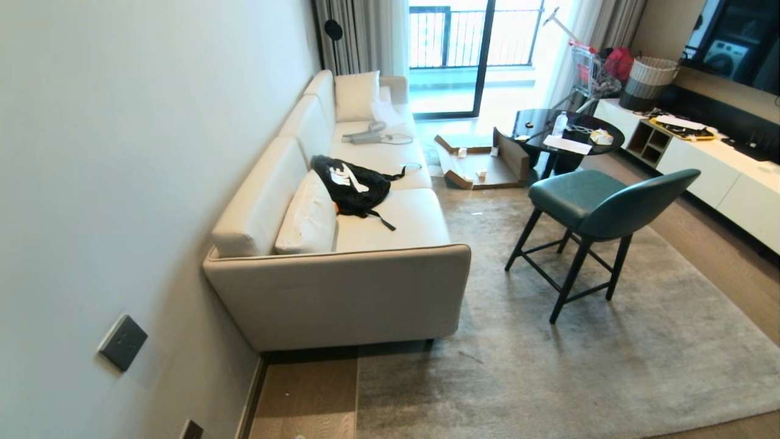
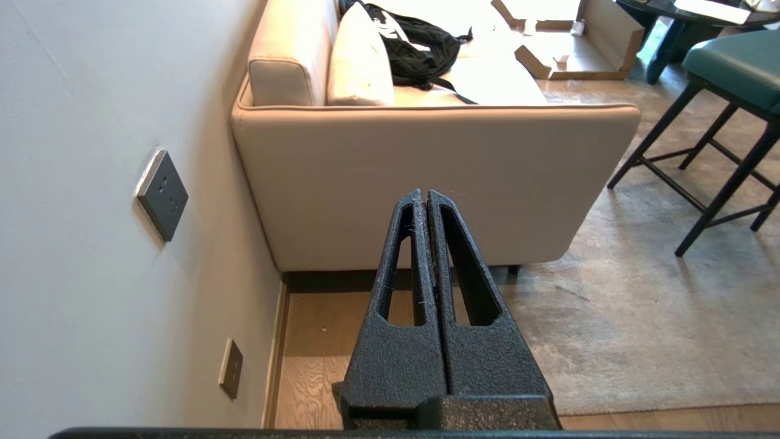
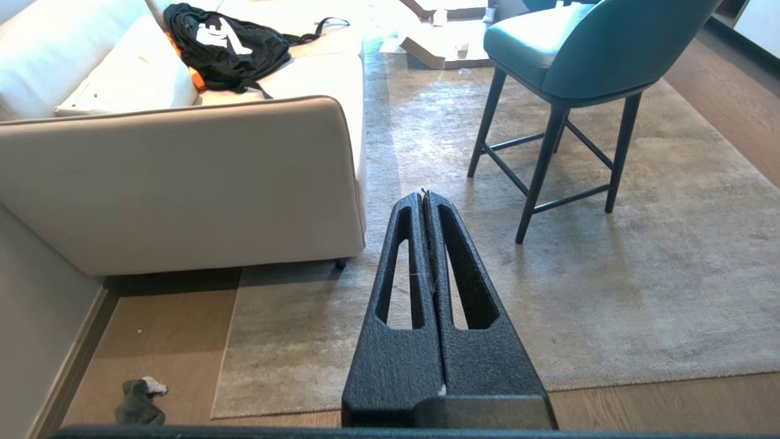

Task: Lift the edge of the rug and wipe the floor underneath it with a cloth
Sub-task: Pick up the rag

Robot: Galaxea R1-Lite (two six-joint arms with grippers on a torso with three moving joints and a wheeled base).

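A large light grey rug (image 1: 579, 366) lies flat in front of the sofa. Its straight edge (image 3: 224, 347) and near corner (image 3: 214, 414) rest on the wood plank floor (image 3: 164, 341). The cloth (image 3: 139, 399), dark grey with a whitish end, lies crumpled on the floor near the wall, left of the rug corner. My left gripper (image 2: 425, 194) is shut and empty, held high above the floor strip beside the wall. My right gripper (image 3: 425, 195) is shut and empty, held high over the rug. Neither arm shows in the head view.
A beige sofa (image 1: 341, 286) stands against the wall with a black bag (image 1: 350, 183) on it. A teal chair (image 1: 585, 207) with dark legs stands on the rug. Beyond are an open cardboard box (image 1: 481, 161), a round dark table (image 1: 567, 131) and a white low cabinet (image 1: 719, 171).
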